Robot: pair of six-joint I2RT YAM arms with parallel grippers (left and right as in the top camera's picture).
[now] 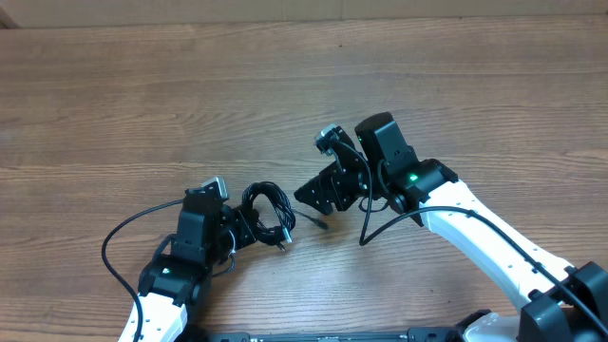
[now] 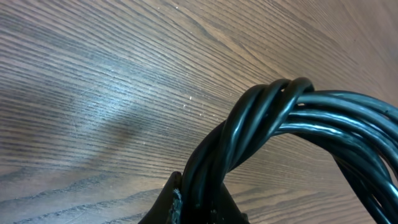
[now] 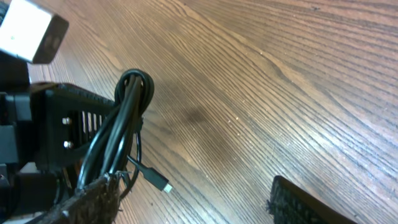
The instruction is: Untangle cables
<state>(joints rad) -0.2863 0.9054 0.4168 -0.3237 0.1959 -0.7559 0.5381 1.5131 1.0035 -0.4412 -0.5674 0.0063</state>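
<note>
Wooden tabletop [image 1: 190, 95] is carrying the whole work area, with both arms reaching in from its near edge. The cables [image 1: 266, 211] are sitting as one tight coiled bundle near the middle of the tabletop, towards the left arm's side, between the two hands. The left hand [image 1: 237, 228] is gripping this bundle: the jaws are standing closed on the cords at the coil's left side. In the left wrist view the cables [image 2: 280, 118] are showing as several glossy black strands twisted round one another, arching up from the grip and running off to the right above the wood grain. The right hand [image 1: 318, 195] is hovering just beside the coil on its right, not touching it so far as the overhead view is showing. Its fingers [image 3: 87, 199] are standing wide apart, one at each lower corner of the right wrist view, and nothing is sitting between them, so this hand is reading as open and empty. In that same view the cables [image 3: 127, 112] are rising in a narrow loop in front of the left arm, and one thin cord is trailing out to a small plug [image 3: 165, 186] low over the tabletop; whether the plug is touching the wood cannot be told.
</note>
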